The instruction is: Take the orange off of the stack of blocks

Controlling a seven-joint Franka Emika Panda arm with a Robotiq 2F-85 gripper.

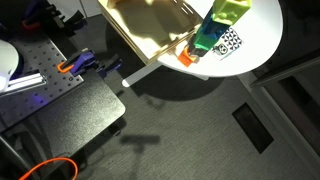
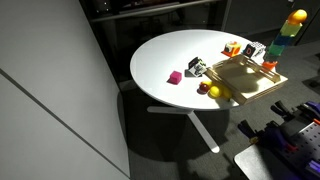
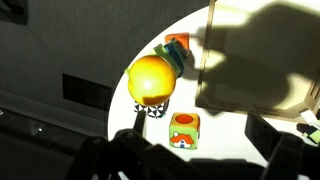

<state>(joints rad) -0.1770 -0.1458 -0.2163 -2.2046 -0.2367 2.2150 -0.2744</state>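
Note:
The orange (image 2: 298,17) sits on top of the stack of blocks (image 2: 289,38) at the table's far edge. In the wrist view I look down on the orange (image 3: 152,78), with the stack's teal and orange-red lower pieces (image 3: 177,45) showing behind it. In an exterior view the stack (image 1: 222,28) shows with the orange-red piece (image 1: 185,57) at its foot; the orange is cut off by the top edge. My gripper (image 3: 195,165) is open and empty above the table, apart from the orange. Its dark fingers frame the bottom of the wrist view.
A pale wooden tray (image 2: 250,72) lies next to the stack, with a yellow ball (image 2: 214,91) at its corner. A green house-printed cube (image 3: 183,130) stands near the orange. A pink cube (image 2: 175,77) and other small blocks (image 2: 232,48) lie on the round white table (image 2: 165,55).

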